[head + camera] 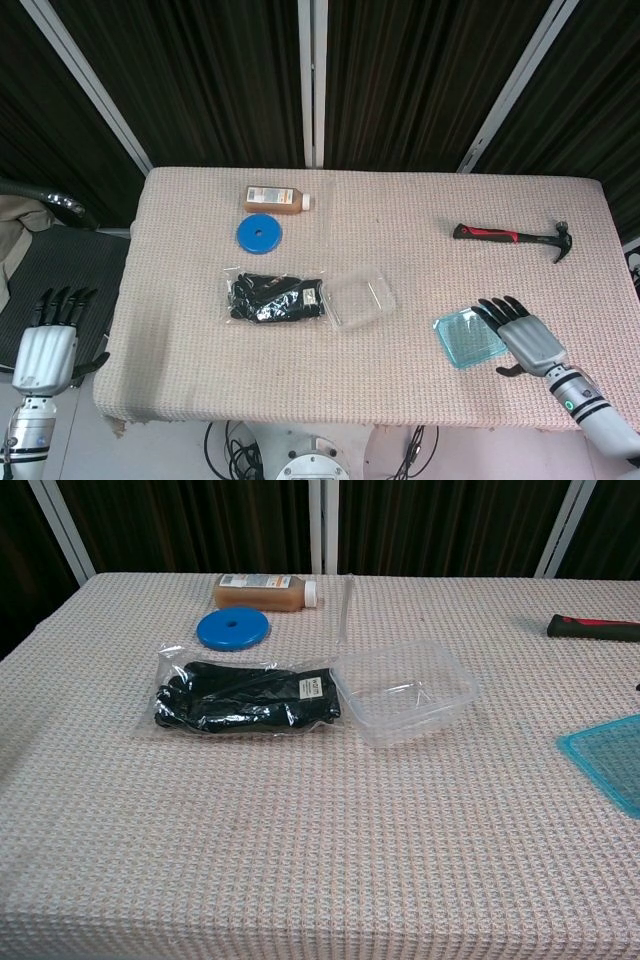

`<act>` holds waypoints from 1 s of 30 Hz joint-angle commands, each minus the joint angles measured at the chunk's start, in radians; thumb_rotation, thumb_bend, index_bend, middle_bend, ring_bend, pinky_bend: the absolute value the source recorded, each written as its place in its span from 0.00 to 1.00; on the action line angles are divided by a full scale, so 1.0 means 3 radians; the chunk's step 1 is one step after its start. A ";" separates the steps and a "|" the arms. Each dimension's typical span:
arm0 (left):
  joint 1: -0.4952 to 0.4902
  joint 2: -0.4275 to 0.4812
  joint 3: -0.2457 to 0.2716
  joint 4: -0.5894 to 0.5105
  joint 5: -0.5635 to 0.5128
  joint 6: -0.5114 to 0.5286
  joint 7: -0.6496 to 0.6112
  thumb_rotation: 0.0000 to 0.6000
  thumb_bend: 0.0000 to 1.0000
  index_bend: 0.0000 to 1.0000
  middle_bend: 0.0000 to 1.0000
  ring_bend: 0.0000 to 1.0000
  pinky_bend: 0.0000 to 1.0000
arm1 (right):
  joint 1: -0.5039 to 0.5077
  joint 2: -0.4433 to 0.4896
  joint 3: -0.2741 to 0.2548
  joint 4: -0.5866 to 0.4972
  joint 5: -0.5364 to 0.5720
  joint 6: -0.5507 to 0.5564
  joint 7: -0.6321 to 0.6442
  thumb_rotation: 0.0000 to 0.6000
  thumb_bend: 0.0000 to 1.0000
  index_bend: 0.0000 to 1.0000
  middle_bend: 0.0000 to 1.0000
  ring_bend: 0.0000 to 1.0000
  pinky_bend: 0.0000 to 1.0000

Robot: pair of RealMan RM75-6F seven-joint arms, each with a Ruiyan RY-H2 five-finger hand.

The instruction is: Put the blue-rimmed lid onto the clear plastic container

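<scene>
The clear plastic container (361, 299) (405, 691) stands open-topped near the table's middle, touching the glove bag. The blue-rimmed lid (469, 337) (609, 761) lies flat near the front right edge. My right hand (526, 338) hovers just right of the lid, fingers spread and holding nothing; the chest view does not show it. My left hand (47, 340) hangs off the table's left side, fingers apart and empty.
A bag of black gloves (274, 297) (243, 698) lies left of the container. Behind it are a blue disc (259, 234) (232, 629) and a brown bottle (275, 199) (265, 590). A red-handled hammer (512, 237) lies at the back right.
</scene>
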 commanded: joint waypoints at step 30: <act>0.0028 -0.0028 0.0003 0.0064 -0.0044 -0.0010 -0.0070 1.00 0.03 0.14 0.12 0.05 0.00 | 0.0482 -0.0574 0.0186 0.0469 0.0119 -0.0533 0.0352 1.00 0.00 0.00 0.06 0.00 0.00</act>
